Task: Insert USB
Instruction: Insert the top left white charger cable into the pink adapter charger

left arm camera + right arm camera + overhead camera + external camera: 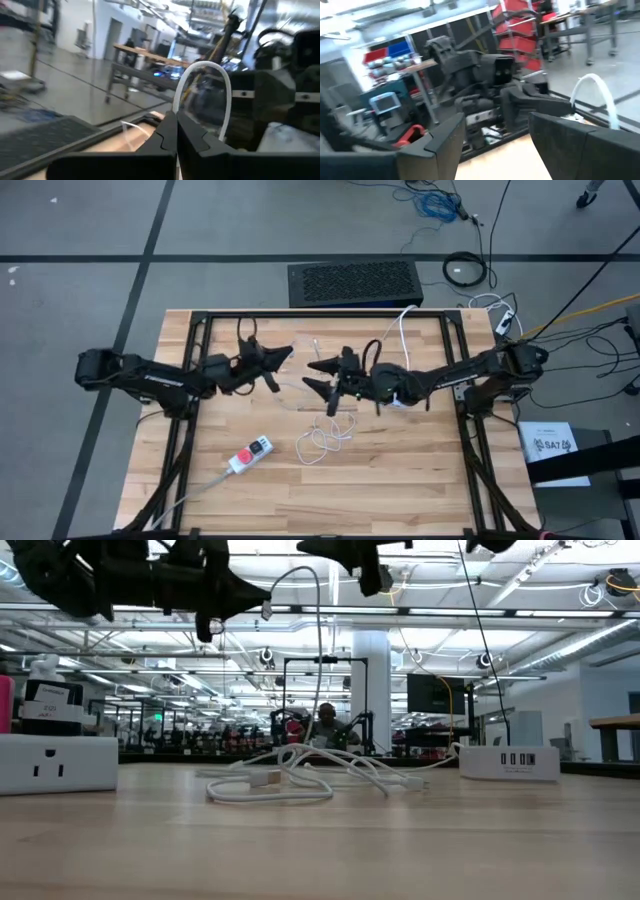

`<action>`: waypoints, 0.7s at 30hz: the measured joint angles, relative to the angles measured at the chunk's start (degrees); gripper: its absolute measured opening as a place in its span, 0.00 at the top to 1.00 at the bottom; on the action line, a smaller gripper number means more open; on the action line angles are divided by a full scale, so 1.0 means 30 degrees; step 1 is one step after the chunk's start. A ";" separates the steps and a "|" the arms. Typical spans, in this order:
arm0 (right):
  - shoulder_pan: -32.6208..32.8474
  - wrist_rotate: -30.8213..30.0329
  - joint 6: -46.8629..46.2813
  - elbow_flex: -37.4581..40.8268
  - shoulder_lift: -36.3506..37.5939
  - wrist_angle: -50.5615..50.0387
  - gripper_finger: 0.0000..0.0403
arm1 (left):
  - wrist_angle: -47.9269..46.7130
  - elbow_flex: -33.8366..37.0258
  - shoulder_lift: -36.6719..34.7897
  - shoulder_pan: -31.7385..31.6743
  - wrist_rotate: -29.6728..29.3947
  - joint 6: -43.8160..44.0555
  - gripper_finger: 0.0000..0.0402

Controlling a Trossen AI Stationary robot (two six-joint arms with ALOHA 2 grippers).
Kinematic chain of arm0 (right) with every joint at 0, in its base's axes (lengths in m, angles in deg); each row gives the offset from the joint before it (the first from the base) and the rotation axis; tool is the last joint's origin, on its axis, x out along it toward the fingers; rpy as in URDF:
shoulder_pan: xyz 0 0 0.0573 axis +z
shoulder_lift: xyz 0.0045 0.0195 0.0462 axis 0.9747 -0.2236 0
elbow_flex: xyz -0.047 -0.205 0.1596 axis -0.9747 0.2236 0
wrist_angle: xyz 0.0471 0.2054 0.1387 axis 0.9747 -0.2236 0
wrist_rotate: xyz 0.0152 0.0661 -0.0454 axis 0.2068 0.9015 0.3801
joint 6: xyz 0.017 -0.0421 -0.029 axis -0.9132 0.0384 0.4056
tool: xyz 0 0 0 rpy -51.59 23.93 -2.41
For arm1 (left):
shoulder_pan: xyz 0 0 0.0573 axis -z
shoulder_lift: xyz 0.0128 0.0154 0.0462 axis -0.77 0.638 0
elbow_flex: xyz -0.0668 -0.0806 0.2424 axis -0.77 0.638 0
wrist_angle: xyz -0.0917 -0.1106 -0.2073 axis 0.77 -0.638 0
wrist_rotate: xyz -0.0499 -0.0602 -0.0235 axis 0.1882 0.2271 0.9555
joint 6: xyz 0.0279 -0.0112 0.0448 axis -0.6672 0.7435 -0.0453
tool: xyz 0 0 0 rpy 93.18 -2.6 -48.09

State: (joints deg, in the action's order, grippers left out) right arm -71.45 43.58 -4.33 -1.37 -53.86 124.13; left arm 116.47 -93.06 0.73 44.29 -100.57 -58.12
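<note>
Half done at most — left hand (281, 356) pinches the white cable (318, 630) aloft; right hand (318, 376) gapes, empty, at three o'clock; charger (508, 762) unplugged.

Grey floor (80, 220) crossed by dark lines fills the upper left of the high view. A white column (375, 680) stands centre in the low view, under long ceiling lights (560, 610). Red bins (520, 37) sit at the upper right of the right wrist view.

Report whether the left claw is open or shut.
Shut. The left claw has its two dark fingers pressed together, pinching the white cable that arcs up from them.
</note>
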 joint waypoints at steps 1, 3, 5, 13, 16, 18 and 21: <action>0.0064 -0.0590 0.0061 -0.0378 -0.0388 -0.0151 0.47 | -0.0315 -0.0202 0.0000 0.0359 -0.0702 -0.0695 1.00; 0.0057 -0.1648 0.0123 -0.1146 -0.1176 -0.0488 0.47 | -0.0624 -0.0515 0.0040 0.1136 -0.2216 -0.2073 1.00; -0.0128 -0.2746 0.0052 -0.1852 -0.1862 -0.1054 0.47 | -0.0607 -0.0805 0.0261 0.1931 -0.3808 -0.3614 1.00; -0.1602 -0.3192 -0.1953 -0.3117 -0.3087 -0.1264 0.47 | -0.0526 -0.2268 0.2723 0.4568 -0.9229 -0.8976 1.00; -0.1974 -0.3194 -0.3294 -0.3121 -0.3126 -0.1501 0.47 | -0.0099 -0.2844 0.3728 0.5230 -1.0865 -1.0624 1.00; -0.2147 -0.3210 -0.3659 -0.3133 -0.3158 -0.1498 0.48 | 0.0417 -0.3060 0.4286 0.5473 -1.1277 -1.1467 1.00; -0.2290 -0.3211 -0.3870 -0.3133 -0.3172 -0.1540 0.51 | 0.1153 -0.3327 0.4921 0.5685 -1.1658 -1.2098 1.00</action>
State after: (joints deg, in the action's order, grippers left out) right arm -78.32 33.95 -15.94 -10.77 -63.37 119.51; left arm 119.93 -103.04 15.49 61.35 -135.54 -94.41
